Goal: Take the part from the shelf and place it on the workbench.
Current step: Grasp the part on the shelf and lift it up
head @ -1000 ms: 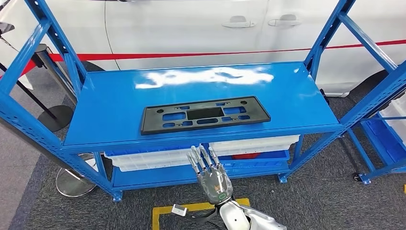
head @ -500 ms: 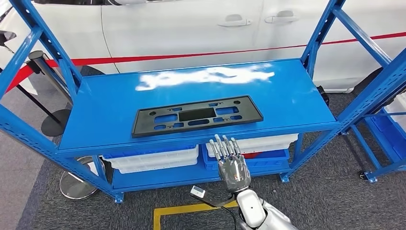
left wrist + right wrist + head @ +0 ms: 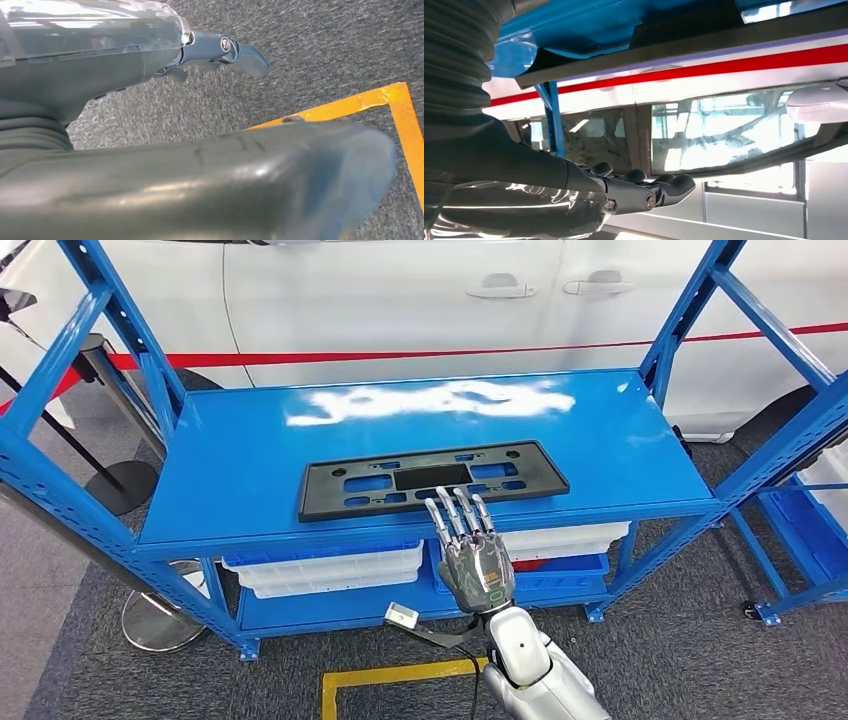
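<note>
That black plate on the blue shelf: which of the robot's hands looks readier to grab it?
The right hand: it is raised, fingers spread, at the shelf's front edge just before the black plate. The left hand hangs over the carpet, pointing at the floor.

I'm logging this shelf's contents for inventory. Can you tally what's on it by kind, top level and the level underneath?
Black part on the top level: 1
White bins under it: 2
Blue tray beneath the right bin: 1
Total: 4
</note>
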`<action>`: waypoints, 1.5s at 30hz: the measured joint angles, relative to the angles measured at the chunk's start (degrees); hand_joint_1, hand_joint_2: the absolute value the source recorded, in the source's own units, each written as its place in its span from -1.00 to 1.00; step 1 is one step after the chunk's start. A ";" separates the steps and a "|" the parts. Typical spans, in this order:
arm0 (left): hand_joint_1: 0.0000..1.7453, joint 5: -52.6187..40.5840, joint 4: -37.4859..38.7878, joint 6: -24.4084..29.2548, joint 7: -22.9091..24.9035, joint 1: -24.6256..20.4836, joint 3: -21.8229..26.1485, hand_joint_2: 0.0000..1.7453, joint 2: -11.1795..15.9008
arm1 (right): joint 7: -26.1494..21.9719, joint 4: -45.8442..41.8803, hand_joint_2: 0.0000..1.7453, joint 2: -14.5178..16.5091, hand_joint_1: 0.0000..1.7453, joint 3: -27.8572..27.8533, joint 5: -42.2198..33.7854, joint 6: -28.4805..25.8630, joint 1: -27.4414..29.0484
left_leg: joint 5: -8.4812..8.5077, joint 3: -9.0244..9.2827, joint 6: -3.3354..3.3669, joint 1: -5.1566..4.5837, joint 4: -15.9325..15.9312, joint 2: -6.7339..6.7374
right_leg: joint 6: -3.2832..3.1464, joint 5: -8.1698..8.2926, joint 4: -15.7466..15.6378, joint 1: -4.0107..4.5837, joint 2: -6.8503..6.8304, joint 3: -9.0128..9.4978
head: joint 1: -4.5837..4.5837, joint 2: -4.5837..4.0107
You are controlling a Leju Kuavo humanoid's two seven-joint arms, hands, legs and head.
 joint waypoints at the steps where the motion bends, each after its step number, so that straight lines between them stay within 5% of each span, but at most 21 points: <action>1: -1.00 0.08 0.00 0.02 0.10 0.01 0.06 -1.00 0.01 | -0.28 0.01 1.00 0.17 -1.00 -0.18 0.00 0.00 0.10 | 0.00 -0.04 0.01 -0.05 0.02 -0.02 | 0.04 -0.77 2.76 -0.02 0.00 -1.38 | 0.00 0.00; 3: -1.00 0.27 0.01 0.09 0.43 0.01 0.24 -1.00 0.00 | -0.92 0.02 1.00 0.75 -1.00 -0.36 0.00 0.00 0.04 | -0.02 0.01 -0.01 -0.16 0.05 -0.06 | -0.23 0.93 2.17 0.02 0.01 -1.23 | 0.00 0.00; 6: -1.00 0.36 0.10 0.27 0.90 -0.10 0.38 -1.00 -0.24 | -1.30 0.05 1.00 1.92 -1.00 -0.37 0.00 0.00 -0.83 | -0.14 0.19 -0.23 -0.43 0.09 -0.12 | -1.61 6.33 -9.20 0.51 0.10 4.18 | 0.00 0.00; 8: -1.00 0.37 0.15 0.39 1.25 -0.18 0.45 -1.00 -0.40 | -1.46 0.18 1.00 2.60 -1.00 -0.36 0.00 -0.02 -1.40 | -0.23 0.04 -0.71 -0.47 0.14 -0.12 | -2.18 6.98 -12.71 0.87 0.10 5.70 | -0.01 0.00; 11: -1.00 0.36 0.16 0.48 1.57 -0.23 0.63 -1.00 -0.42 | -1.68 0.51 1.00 3.44 -1.00 -0.36 -0.01 -0.05 -1.76 | -0.55 -0.02 -1.72 -0.39 0.37 -0.08 | -2.67 7.21 -13.49 0.64 0.09 6.05 | -0.01 0.00; 13: -1.00 0.36 0.16 0.49 1.79 -0.27 0.80 -1.00 -0.43 | -2.07 0.85 1.00 4.04 -1.00 -0.36 -0.04 -0.07 -2.24 | -2.64 -1.47 -2.28 -0.34 3.85 -0.05 | -3.20 7.40 -14.12 0.23 -0.01 6.50 | -0.02 0.00; 15: -1.00 0.34 0.16 0.48 2.07 -0.28 0.90 -1.00 -0.46 | -2.54 1.39 1.00 4.53 -1.00 -0.36 -0.11 -0.07 -2.74 | -6.17 -5.05 -2.70 -0.07 11.25 -0.04 | -3.53 7.20 -14.17 0.32 -0.09 6.64 | -0.02 0.00; 17: -1.00 0.33 0.17 0.50 2.35 -0.19 0.96 -1.00 -0.50 | -2.84 1.98 1.00 4.75 -1.00 -0.36 -0.15 -0.07 -2.89 | -7.42 -7.91 -3.02 0.15 16.41 -0.03 | -3.55 6.87 -14.06 0.38 -0.10 6.78 | -0.02 0.00; 19: -1.00 0.33 0.17 0.52 2.53 -0.14 1.00 -1.00 -0.50 | -2.95 2.46 1.00 4.92 -1.00 -0.36 -0.13 -0.07 -2.92 | -4.32 -6.62 -3.10 0.27 13.06 0.02 | -3.30 6.34 -13.83 0.31 -0.05 7.23 | -0.02 0.00; 22: -1.00 0.31 0.17 0.57 2.62 -0.25 1.04 -1.00 -0.50 | -3.01 2.89 1.00 5.22 -1.00 -0.36 -0.17 -0.07 -3.14 | 0.02 -1.37 -2.63 0.20 2.13 0.19 | -2.46 5.30 -13.44 0.45 0.00 7.99 | -0.02 0.00; 27: -1.00 0.25 0.19 0.72 3.23 -0.13 1.06 -1.00 -0.66 | -3.71 3.47 1.00 5.27 -1.00 -0.36 -0.54 -0.10 -3.52 | -0.78 0.35 -0.68 0.13 0.07 -0.07 | -0.73 4.68 -11.83 0.43 0.09 7.97 | 0.00 0.00; 29: -1.00 0.25 0.20 0.81 3.51 -0.18 1.09 -1.00 -0.71 | -4.01 3.67 1.00 5.28 -1.00 -0.36 -0.46 -0.11 -3.64 | -1.27 1.27 -0.04 0.21 -0.16 -0.11 | -0.22 2.92 -6.87 0.25 0.10 5.17 | 0.01 0.00; 32: -1.00 0.24 0.20 0.92 3.66 -0.15 1.15 -1.00 -0.71 | -4.21 4.19 1.00 5.27 -1.00 -0.36 -0.40 -0.11 -3.39 | -2.51 2.57 0.25 0.11 -0.17 -0.22 | 0.13 0.18 3.12 0.21 0.13 -2.39 | 0.02 0.00; 34: -1.00 0.19 0.20 0.99 3.68 0.03 1.16 -1.00 -0.73 | -4.26 4.54 1.00 5.27 -1.00 -0.36 -0.36 -0.11 -3.19 | -3.63 4.11 0.12 0.03 -0.18 -0.35 | -0.25 2.64 1.82 0.32 0.14 -3.80 | 0.02 0.00; 36: -1.00 0.10 0.26 1.02 3.66 0.16 1.17 -1.00 -0.90 | -4.26 4.78 1.00 5.26 -1.00 -0.37 -0.28 -0.11 -3.20 | -4.88 5.81 -0.09 -0.03 -0.20 -0.43 | -1.37 8.32 -5.66 0.75 0.18 -2.11 | 0.03 0.00; 38: -1.00 -0.10 0.47 1.04 3.55 0.09 1.18 -1.00 -1.18 | -4.21 5.07 1.00 5.22 -1.00 -0.39 -0.18 -0.11 -3.29 | -5.87 6.63 -0.63 0.01 -0.42 -0.57 | -2.52 11.92 -11.08 1.39 0.25 -0.83 | -0.02 0.00; 42: -1.00 -0.43 0.61 1.16 3.20 -0.20 1.19 -1.00 -1.27 | -3.41 5.81 1.00 5.12 -1.00 -0.39 -0.04 -0.17 -4.05 | -6.23 7.66 -2.02 0.02 0.06 -0.30 | -3.68 11.66 -13.29 1.38 0.39 0.82 | 0.03 0.00; 45: -1.00 -0.73 0.61 1.01 3.11 -0.37 1.17 -1.00 -1.23 | -1.68 6.89 1.00 5.05 -1.00 -0.19 0.04 -0.17 -5.17 | -8.68 3.51 -2.68 0.22 7.80 -0.15 | -4.24 10.78 -13.86 0.98 0.36 2.52 | 0.02 0.00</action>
